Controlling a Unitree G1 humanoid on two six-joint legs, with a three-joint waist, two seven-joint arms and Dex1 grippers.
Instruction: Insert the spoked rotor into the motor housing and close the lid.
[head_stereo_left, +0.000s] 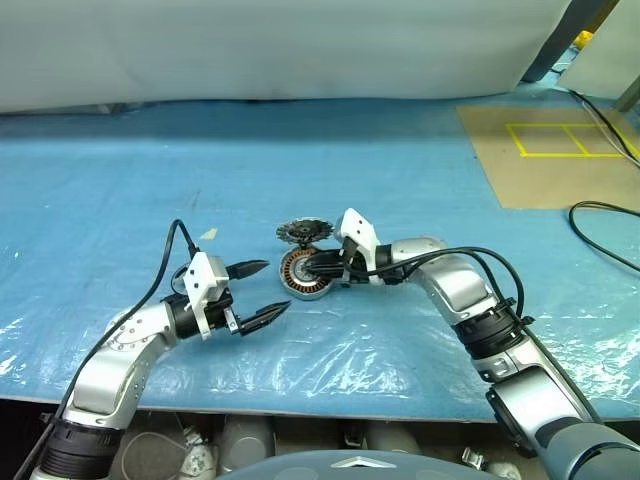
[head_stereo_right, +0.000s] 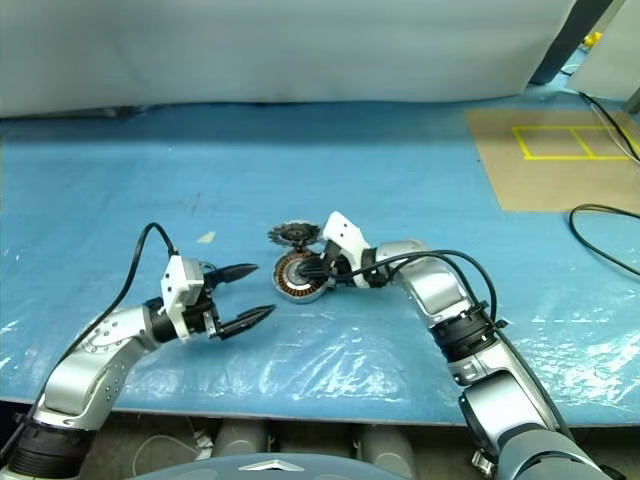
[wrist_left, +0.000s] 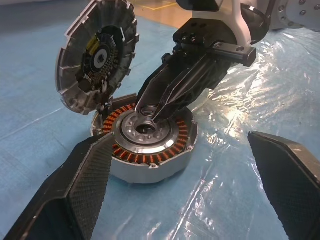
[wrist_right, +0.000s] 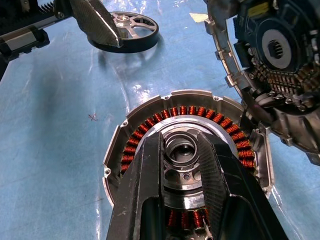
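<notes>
The motor housing, a grey puck with copper windings, lies on the blue sheet. My right gripper reaches over it from the right, its two fingers pinched on the raised ring of the silver centre hub. The lid, a round toothed cover with circuit parts on its inner face, stands tilted up at the housing's far edge. My left gripper hovers open just left of the housing, nothing between its fingers. The spoked rotor, a dark ring with silver spokes, lies flat by a left finger.
The table is covered with blue sheet under crinkled clear plastic. A tan scrap lies left of the lid. At the back right is a brown board with yellow tape lines, and a black cable runs there.
</notes>
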